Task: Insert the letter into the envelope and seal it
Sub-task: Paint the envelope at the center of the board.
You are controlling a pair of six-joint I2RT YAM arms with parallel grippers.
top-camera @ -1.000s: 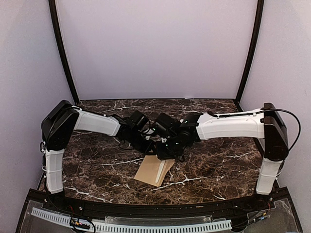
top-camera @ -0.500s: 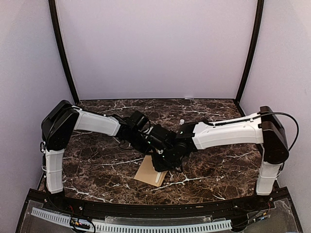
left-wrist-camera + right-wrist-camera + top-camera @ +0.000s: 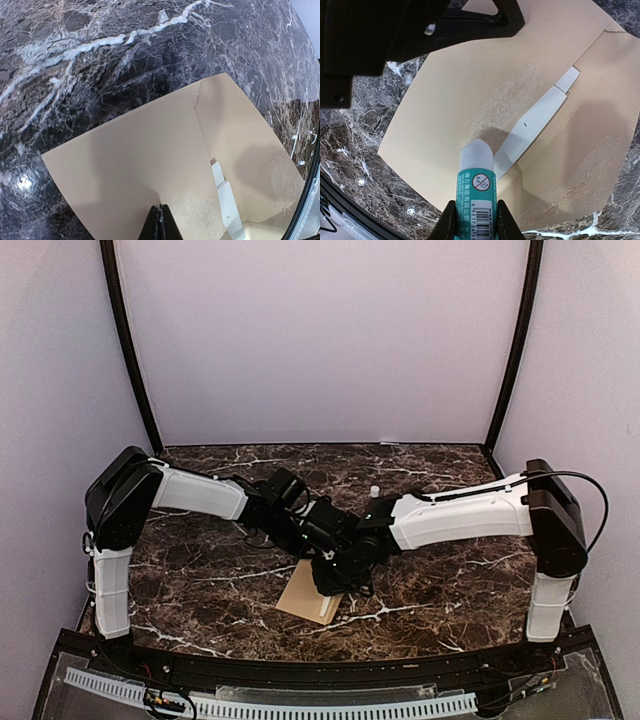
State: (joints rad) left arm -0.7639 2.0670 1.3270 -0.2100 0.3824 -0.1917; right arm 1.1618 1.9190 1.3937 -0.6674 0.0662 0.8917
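Left gripper (image 3: 160, 224): I read jaws pressed together, tips down on plain kraft-brown rectangular paper envelope (image 3: 135, 150). Envelope flat on dark white-veined marble table (image 3: 75, 50), flap open. Right gripper (image 3: 476, 220): jaws pinching teal-labelled white glue stick (image 3: 476, 170). Stick tip ahead of jaws, over envelope, just beside pale strip (image 3: 540, 112) at flap crease. Tip contact: cannot tell.

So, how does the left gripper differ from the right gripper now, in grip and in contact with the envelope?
The left gripper is shut with nothing between its fingers; the right gripper is shut on a glue stick. The left gripper's tips seem to rest on the envelope itself; the right gripper only aims the stick's white tip at it. Both are black and hang over the same envelope.
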